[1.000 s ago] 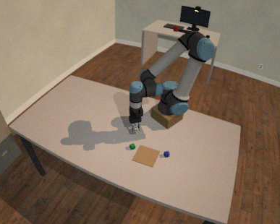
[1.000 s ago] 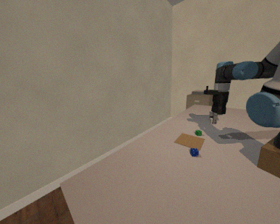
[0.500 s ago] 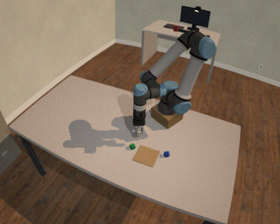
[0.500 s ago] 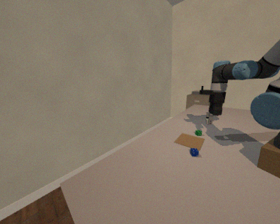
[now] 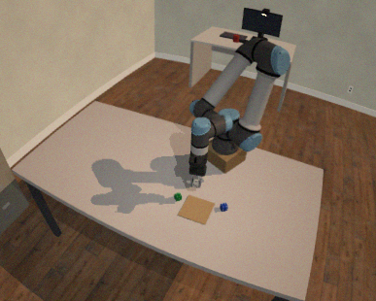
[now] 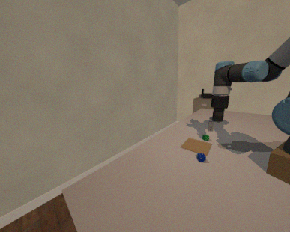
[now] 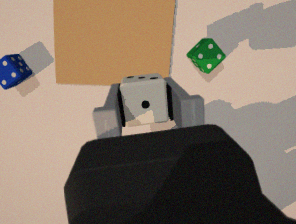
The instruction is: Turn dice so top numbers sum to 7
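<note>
My gripper [image 7: 142, 94] is clamped on the white die [image 7: 144, 98], held off the table at the tan mat's [image 7: 114, 40] near edge. One-pip face toward my camera, three-pip face toward the mat. Green die [image 7: 206, 55] and blue die [image 7: 13, 70] both sit off the mat, on opposite sides.

Grey arm [image 5: 229, 78], blue joint caps, black end effector [image 7: 145, 107]

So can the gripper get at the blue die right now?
Probably not yet: the gripper is shut on the white die. The blue die sits unobstructed on the table beside the mat.
</note>
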`<state>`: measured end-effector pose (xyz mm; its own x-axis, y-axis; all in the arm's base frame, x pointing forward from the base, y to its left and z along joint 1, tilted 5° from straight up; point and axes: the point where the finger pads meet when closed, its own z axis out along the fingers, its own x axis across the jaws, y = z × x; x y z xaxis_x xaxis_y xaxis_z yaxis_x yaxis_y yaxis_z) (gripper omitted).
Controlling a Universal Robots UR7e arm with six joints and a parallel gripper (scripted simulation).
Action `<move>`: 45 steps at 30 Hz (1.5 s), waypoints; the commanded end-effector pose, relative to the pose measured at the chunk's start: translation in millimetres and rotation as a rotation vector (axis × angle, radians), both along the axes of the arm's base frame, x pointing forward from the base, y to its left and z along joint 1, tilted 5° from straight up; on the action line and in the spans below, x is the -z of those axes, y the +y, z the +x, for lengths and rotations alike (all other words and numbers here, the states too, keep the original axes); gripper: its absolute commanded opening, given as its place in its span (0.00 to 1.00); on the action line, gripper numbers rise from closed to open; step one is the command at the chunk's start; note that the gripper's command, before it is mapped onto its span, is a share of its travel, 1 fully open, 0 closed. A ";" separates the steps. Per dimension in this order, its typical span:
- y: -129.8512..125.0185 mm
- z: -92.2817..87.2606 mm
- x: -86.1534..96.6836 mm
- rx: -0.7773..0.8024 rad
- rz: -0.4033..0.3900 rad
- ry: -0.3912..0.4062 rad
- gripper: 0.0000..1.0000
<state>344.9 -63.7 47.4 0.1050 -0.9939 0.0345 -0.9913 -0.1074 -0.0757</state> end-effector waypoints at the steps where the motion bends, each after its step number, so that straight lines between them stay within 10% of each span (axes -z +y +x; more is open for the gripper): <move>1: 17.5 6.3 -0.9 0.110 -0.005 0.006 0.57; 45: 32.0 11.2 20.5 0.194 0.001 0.003 0.57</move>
<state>354.8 -31.4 36.5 -0.0882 -0.9955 0.0335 -0.9937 0.0856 -0.0720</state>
